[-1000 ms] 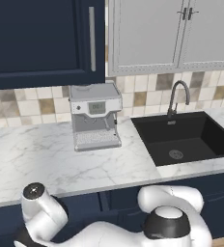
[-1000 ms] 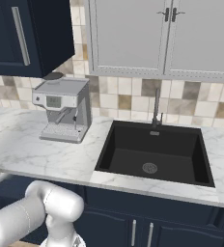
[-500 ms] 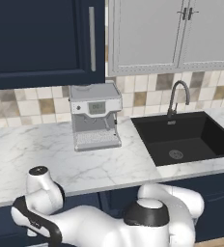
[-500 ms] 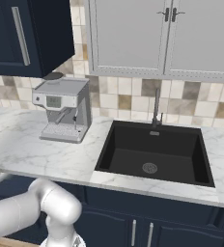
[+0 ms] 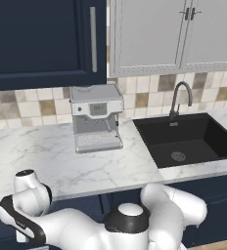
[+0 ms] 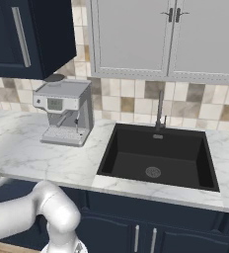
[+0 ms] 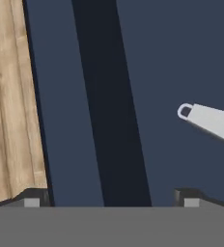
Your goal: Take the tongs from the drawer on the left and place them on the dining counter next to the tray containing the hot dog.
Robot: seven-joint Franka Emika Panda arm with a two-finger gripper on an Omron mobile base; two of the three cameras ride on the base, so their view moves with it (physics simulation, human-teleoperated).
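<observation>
Ahead of the fingertips (image 7: 32, 201), the inside of the open navy drawer is seen close up, with one end of the silver tongs to the right of the right tip. The gripper (image 7: 111, 200) is spread fully wide, with nothing held. Wooden floor (image 7: 10, 101) is seen beyond the left tip.

drawer (image 7: 181, 72) | navy inside | silver tongs at right
</observation>
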